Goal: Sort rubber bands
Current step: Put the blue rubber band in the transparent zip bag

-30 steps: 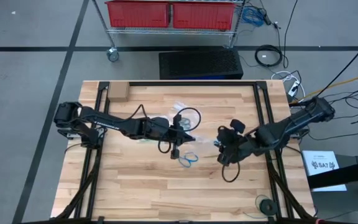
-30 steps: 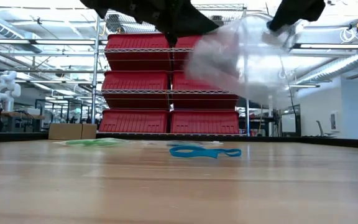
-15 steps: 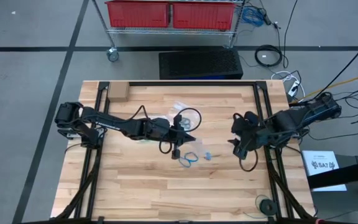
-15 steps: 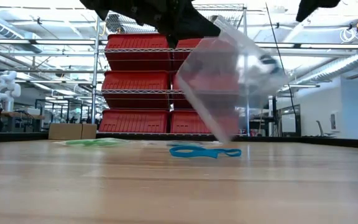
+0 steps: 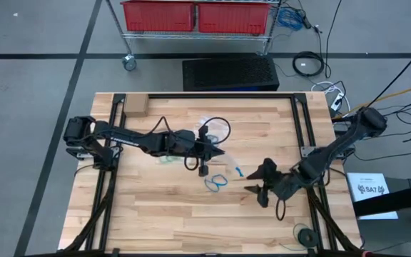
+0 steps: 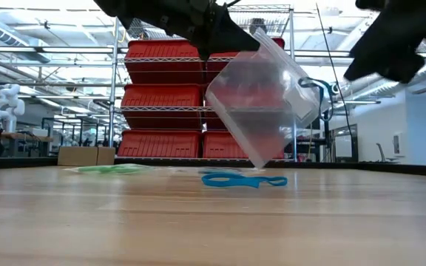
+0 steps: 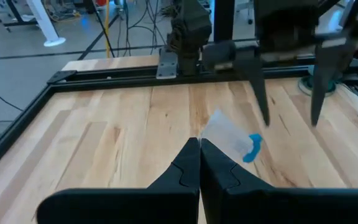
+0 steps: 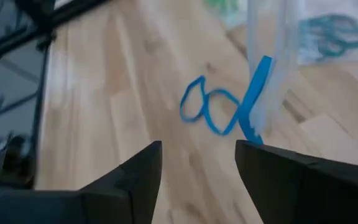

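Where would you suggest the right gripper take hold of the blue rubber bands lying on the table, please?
The blue rubber bands lie flat on the bare wood as thin joined loops, so probably from straight above, the right gripper pinching where the loops cross. That gripper is open and beside them. Stay clear of the clear bag hanging from the left gripper, whose lower corner is near them.

Even overhead light falls on the pale wooden surface (image 5: pixel 163 207) in the high view, with only faint shadows beneath the arms. In the low view, the surface nearest the camera is out of focus, while bright ceiling fixtures glare above the red bins (image 6: pixel 161 96) behind it. A clear plastic bag (image 6: pixel 261 103) catches soft highlights. The right wrist view is heavily blurred, smearing the blue rubber bands (image 8: pixel 219 112) and the wood grain.
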You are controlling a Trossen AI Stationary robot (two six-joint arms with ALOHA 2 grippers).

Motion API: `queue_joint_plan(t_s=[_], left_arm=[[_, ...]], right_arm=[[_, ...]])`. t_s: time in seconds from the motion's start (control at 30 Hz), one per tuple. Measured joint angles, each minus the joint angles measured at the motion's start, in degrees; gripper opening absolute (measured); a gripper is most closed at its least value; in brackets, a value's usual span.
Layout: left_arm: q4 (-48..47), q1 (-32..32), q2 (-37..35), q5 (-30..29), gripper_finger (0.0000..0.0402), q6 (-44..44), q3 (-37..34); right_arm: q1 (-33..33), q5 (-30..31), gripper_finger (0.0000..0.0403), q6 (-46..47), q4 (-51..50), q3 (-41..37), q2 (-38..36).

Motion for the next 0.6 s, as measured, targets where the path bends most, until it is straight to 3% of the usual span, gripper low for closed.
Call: queue_joint_plan(t_s=[0.13,0.3,0.6], left_arm=[[0.3,0.2,0.0,0.0,0.0000,0.0,0.0],[0.3,0.2,0.0,0.0,0.0000,0.0,0.0],[0.2,0.5,0.0,0.0,0.0000,-1.0,0.0]], right_arm=[[1.1,6.3,0.0194,4.0,1.5,-0.8,4.8],[1.0,8.1,0.0194,8.4,1.3,-0.8,9.6],[4.1,11.1,0.0194,13.4,-5.2,-0.8,8.5]])
